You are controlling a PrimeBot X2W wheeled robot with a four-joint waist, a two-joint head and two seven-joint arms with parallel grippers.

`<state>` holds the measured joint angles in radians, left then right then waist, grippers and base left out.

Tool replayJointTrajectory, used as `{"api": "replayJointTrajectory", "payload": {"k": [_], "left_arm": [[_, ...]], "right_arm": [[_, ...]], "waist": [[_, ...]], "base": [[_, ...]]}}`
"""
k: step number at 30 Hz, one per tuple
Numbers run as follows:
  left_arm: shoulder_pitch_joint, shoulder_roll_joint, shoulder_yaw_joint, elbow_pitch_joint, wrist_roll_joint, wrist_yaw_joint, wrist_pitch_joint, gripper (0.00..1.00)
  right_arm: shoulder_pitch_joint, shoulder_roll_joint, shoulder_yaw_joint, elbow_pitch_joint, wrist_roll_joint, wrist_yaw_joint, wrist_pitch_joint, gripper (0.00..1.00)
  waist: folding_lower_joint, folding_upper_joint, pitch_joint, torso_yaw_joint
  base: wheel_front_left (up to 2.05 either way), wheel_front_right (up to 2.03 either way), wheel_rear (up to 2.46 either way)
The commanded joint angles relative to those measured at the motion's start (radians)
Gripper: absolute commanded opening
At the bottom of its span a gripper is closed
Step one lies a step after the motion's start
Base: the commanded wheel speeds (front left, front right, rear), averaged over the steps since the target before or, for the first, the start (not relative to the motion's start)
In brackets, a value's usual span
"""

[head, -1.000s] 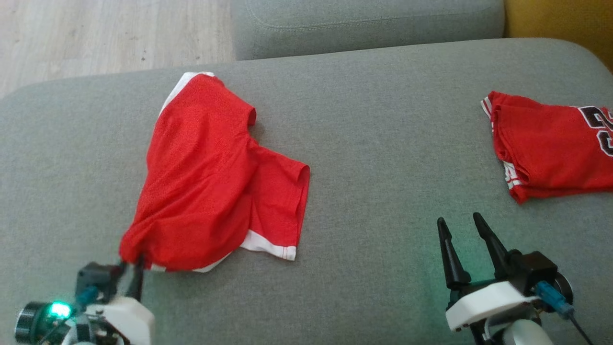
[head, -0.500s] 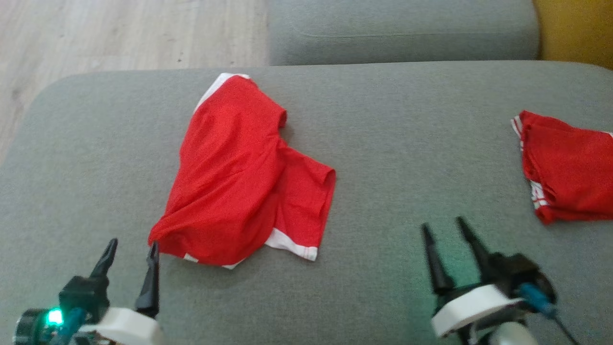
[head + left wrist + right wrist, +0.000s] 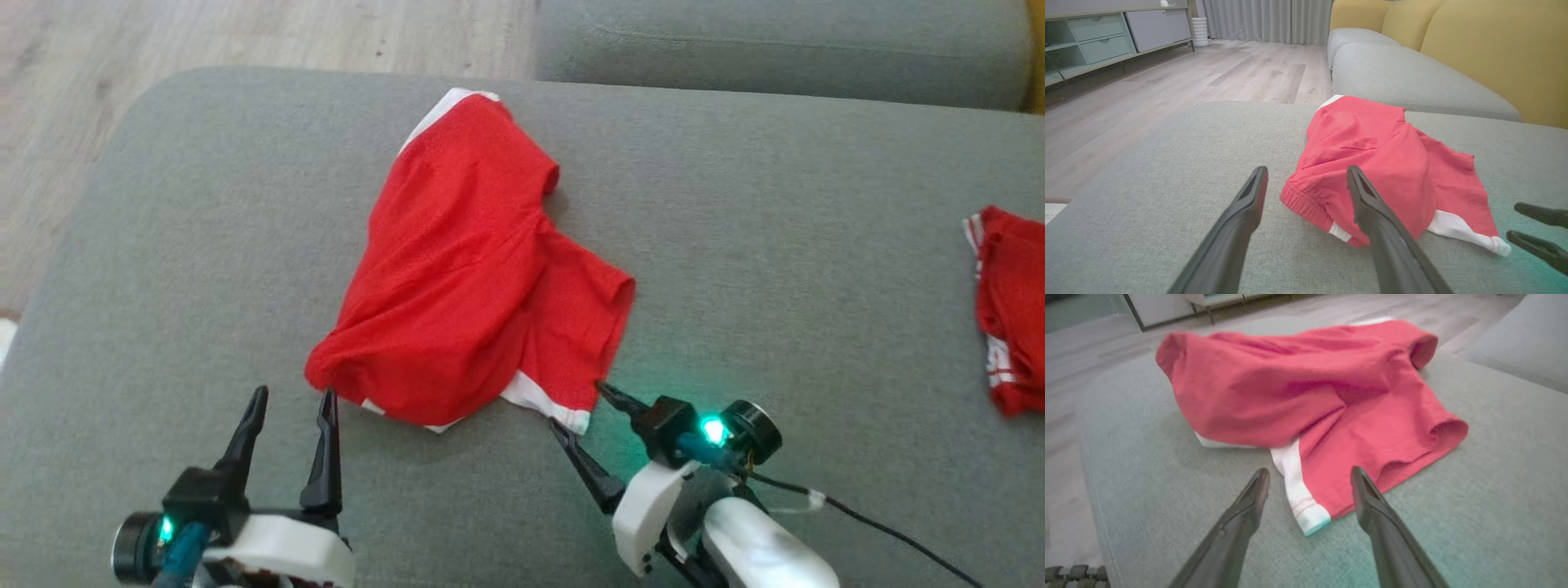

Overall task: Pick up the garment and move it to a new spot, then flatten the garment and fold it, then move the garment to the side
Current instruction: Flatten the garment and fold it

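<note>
The garment (image 3: 473, 269), red shorts with white trim, lies crumpled on the grey sofa seat (image 3: 775, 245). My left gripper (image 3: 294, 394) stands open just short of the waistband corner, holding nothing. From the left wrist, the gripper (image 3: 1307, 171) has its fingers either side of that elastic edge of the garment (image 3: 1372, 147), a little back from it. My right gripper (image 3: 577, 404) is open at the white-hemmed leg corner. In the right wrist view the gripper (image 3: 1310, 471) straddles that corner of the garment (image 3: 1310, 388) without closing. The right gripper (image 3: 1513, 221) also shows at the left wrist view's right edge.
A second red garment (image 3: 1008, 310) with striped trim lies at the seat's right edge. A grey cushion (image 3: 775, 41) sits beyond the seat, with the yellow backrest (image 3: 1494, 49) to the right. Wood floor (image 3: 245, 33) lies past the seat's left and far edges, with a low cabinet (image 3: 1106, 36).
My left gripper has let go of the garment's waistband corner and opened. My right arm has swung left to the white-hemmed corner. The head camera has turned left, shifting the scene rightwards.
</note>
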<state>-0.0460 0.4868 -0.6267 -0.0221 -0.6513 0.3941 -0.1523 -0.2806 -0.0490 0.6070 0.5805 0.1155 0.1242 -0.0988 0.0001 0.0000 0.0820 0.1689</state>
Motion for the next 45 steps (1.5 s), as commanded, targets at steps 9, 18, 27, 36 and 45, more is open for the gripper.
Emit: {"api": "replayJointTrajectory", "payload": {"k": [9, 18, 27, 36, 45], "left_arm": [[-0.073, -0.002, 0.038, 0.01, -0.006, -0.012, -0.034, 1.0], [-0.059, -0.001, 0.055, 0.021, -0.022, -0.006, -0.047, 1.0], [-0.042, -0.007, 0.061, 0.031, -0.044, -0.016, -0.059, 1.0], [-0.04, -0.024, 0.047, 0.047, -0.056, -0.039, -0.064, 1.0], [-0.032, -0.063, 0.017, 0.081, -0.074, -0.074, -0.071, 1.0]], "right_arm": [[-0.124, -0.001, 0.076, 0.155, -0.03, 0.007, 0.012, 0.66], [-0.155, -0.001, -0.013, 0.204, -0.016, 0.007, -0.045, 0.0], [-0.11, -0.005, -0.322, 0.207, -0.132, 0.007, -0.11, 0.0], [-0.008, -0.012, -0.546, 0.086, -0.252, 0.007, -0.114, 0.0], [0.095, -0.004, -0.636, 0.002, -0.301, 0.007, -0.108, 1.0]], "waist": [[-0.0001, 0.0, 0.027, 0.051], [-0.0001, 0.0, 0.022, 0.021], [-0.0001, 0.0, 0.02, -0.034], [-0.0001, 0.0, 0.014, -0.056], [-0.0001, 0.0, -0.009, -0.064]], "base": [[0.0, 0.0, 0.0], [0.0, 0.0, 0.0], [0.0, 0.0, 0.0], [0.0, 0.0, 0.0], [0.0, 0.0, 0.0]]}}
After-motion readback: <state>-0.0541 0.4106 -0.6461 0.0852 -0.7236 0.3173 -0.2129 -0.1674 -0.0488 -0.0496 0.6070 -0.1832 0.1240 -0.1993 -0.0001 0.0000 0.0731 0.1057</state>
